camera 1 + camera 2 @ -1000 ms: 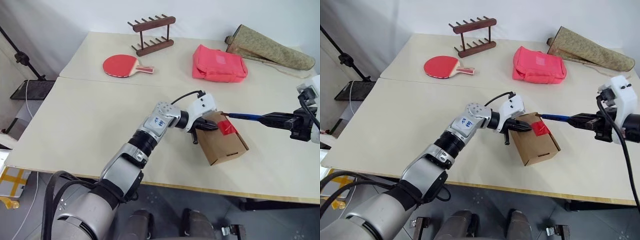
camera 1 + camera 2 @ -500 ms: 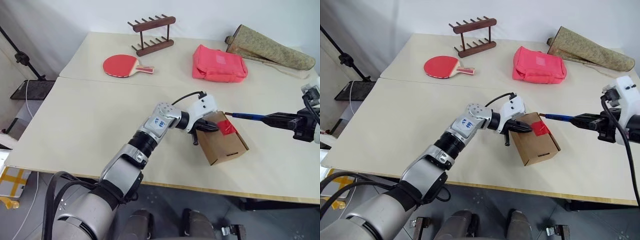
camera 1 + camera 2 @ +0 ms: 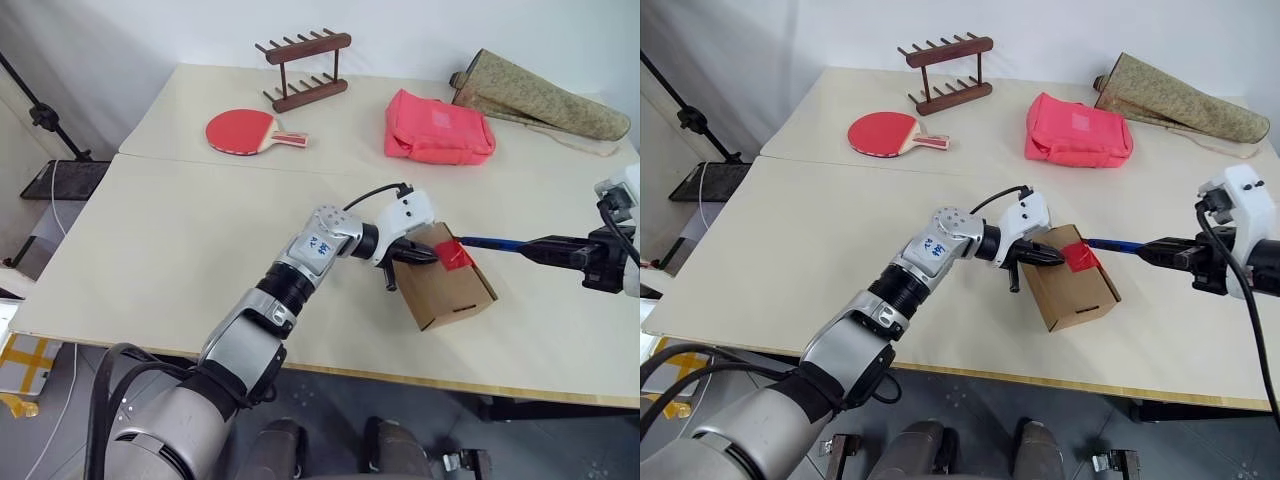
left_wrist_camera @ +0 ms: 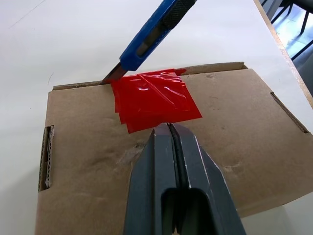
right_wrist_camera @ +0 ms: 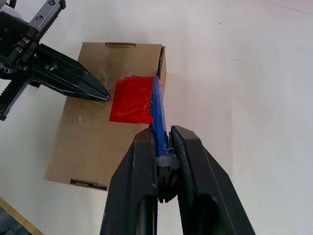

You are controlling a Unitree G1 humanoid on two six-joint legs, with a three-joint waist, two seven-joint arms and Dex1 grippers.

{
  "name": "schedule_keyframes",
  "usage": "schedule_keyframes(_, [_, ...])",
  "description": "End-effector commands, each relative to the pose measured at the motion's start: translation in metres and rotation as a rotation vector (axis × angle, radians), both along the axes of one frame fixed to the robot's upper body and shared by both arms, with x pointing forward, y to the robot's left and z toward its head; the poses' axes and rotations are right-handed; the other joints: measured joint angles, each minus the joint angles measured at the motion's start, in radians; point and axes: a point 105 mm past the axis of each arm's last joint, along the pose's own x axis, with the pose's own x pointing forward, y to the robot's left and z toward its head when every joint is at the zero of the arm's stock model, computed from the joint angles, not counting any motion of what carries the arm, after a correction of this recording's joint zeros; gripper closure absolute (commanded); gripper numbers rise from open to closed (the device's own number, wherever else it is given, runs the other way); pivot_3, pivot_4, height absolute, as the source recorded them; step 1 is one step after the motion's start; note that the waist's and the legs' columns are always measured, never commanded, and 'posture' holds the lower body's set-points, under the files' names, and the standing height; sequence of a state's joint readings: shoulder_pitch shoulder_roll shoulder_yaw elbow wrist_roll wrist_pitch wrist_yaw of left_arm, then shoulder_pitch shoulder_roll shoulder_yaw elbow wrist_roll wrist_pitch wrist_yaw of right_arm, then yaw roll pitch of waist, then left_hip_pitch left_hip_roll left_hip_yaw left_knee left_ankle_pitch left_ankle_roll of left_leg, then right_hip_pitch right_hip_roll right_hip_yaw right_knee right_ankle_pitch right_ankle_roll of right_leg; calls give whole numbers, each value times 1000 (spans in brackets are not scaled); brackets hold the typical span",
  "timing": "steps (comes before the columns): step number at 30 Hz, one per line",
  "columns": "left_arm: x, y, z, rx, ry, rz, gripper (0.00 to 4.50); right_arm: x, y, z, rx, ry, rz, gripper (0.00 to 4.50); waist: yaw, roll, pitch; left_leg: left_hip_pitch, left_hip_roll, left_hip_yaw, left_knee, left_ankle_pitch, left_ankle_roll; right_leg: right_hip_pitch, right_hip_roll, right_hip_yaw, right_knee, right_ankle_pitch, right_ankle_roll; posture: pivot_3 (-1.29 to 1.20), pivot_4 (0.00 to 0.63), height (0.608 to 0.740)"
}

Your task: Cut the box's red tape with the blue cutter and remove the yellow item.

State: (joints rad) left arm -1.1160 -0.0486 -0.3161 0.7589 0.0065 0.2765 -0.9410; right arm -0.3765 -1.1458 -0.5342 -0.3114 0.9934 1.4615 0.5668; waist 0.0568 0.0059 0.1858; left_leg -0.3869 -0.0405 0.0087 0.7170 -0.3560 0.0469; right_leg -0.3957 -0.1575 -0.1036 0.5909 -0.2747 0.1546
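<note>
The brown cardboard box (image 3: pixel 447 285) lies on the table, closed, with the red tape (image 4: pixel 154 98) across its flap edge. My left gripper (image 4: pixel 168 128) is shut, and its tips press on the box top just beside the tape. My right gripper (image 5: pixel 164 147) is shut on the blue cutter (image 5: pixel 157 110), reaching in from the right. The cutter's blade tip rests at the flap edge by a corner of the tape. The yellow item is in view at the lower left, off the table.
At the back of the table are a red paddle (image 3: pixel 245 130), a wooden rack (image 3: pixel 303 68), a pink pouch (image 3: pixel 438 128) and a rolled mat (image 3: pixel 540 95). The table's front edge (image 3: pixel 400 375) runs close below the box.
The cutter's tip sits slightly lower against the taped edge than a second ago. The left gripper and the box have kept still.
</note>
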Motion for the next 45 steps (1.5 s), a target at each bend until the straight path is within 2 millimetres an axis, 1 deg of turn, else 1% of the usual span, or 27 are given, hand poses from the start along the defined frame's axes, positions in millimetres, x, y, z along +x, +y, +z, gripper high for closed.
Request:
schedule_keyframes(1, [-3,4,-29,95,60,9,4500,-7,3,12,-5,-21,26,4328,0,0,0,0,0,0,0,0,0,0,0,0,0,0,0,0,150,740])
schedule_keyframes(3, [-2,5,-31,120,50,10,4500,-11,3,8,-39,50,24,4328,1,1,0,0,0,0,0,0,0,0,0,0,0,0,0,0,150,740])
schedule_keyframes(4, [-1,7,-37,164,29,13,4500,-11,5,7,-46,74,29,4328,1,1,-1,0,0,0,0,0,0,0,0,0,0,0,0,0,150,740])
schedule_keyframes(7, [4,17,-52,308,-38,8,4500,-7,9,10,-40,116,44,4329,1,0,-2,0,0,0,0,0,0,1,-1,0,0,0,0,0,150,740])
schedule_keyframes(10, [6,21,-59,378,-56,3,4500,-2,14,11,-56,160,70,4329,-3,-2,-5,2,0,0,1,0,0,3,-1,0,-1,0,0,0,150,740])
schedule_keyframes(14, [5,19,-62,377,-33,0,4500,12,17,18,-58,190,67,4329,-7,-5,-8,4,-1,0,0,0,0,3,-3,0,-2,1,-1,0,150,740])
schedule_keyframes(16, [4,19,-64,375,-22,-3,4500,20,15,20,-70,212,45,4329,-7,-6,-9,5,0,1,0,0,0,3,-5,0,-4,1,-1,0,150,740])
schedule_keyframes(21, [-1,20,-74,381,7,-14,4500,40,27,40,-4,242,64,4329,-7,-6,-9,5,0,1,0,-1,0,3,-8,1,-4,1,-2,0,150,740])
schedule_keyframes(23, [-2,20,-75,381,10,-15,4500,43,28,42,-4,270,54,4329,-5,-6,-9,5,-1,0,-1,-1,0,2,-8,0,-4,1,-2,0,150,740])
schedule_keyframes(25, [-3,20,-77,385,13,-17,4500,43,27,43,-14,305,52,4329,-4,-6,-9,4,0,0,-1,-1,-1,2,-7,0,-4,1,-2,0,150,740])
schedule_keyframes(29, [-5,20,-80,384,22,-19,4500,35,22,39,-71,389,42,4329,-2,-6,-9,2,-1,-1,-1,-2,0,2,-6,-1,-4,1,-1,0,150,740])
schedule_keyframes(34, [-7,16,-81,361,40,-12,4500,18,15,29,-106,497,60,4329,6,-7,-10,1,-3,-3,-1,-4,0,2,-6,-3,-4,1,-1,0,150,740])
schedule_keyframes(39, [-8,19,-85,362,49,-5,4500,4,8,17,-134,577,61,4329,13,-7,-10,1,-3,-4,-1,-7,0,2,-6,-4,-4,2,-1,0,150,740])
schedule_keyframes(41, [-9,19,-85,363,51,-8,4500,3,6,16,-141,588,59,4329,13,-7,-10,1,-3,-4,-1,-8,0,2,-6,-5,-5,2,-1,0,150,740])
schedule_keyframes(45, [-10,17,-86,354,57,-9,4500,23,6,24,-133,551,11,4329,10,-7,-12,1,-2,-3,-1,-8,0,2,-6,-7,-6,2,-1,0,150,740])
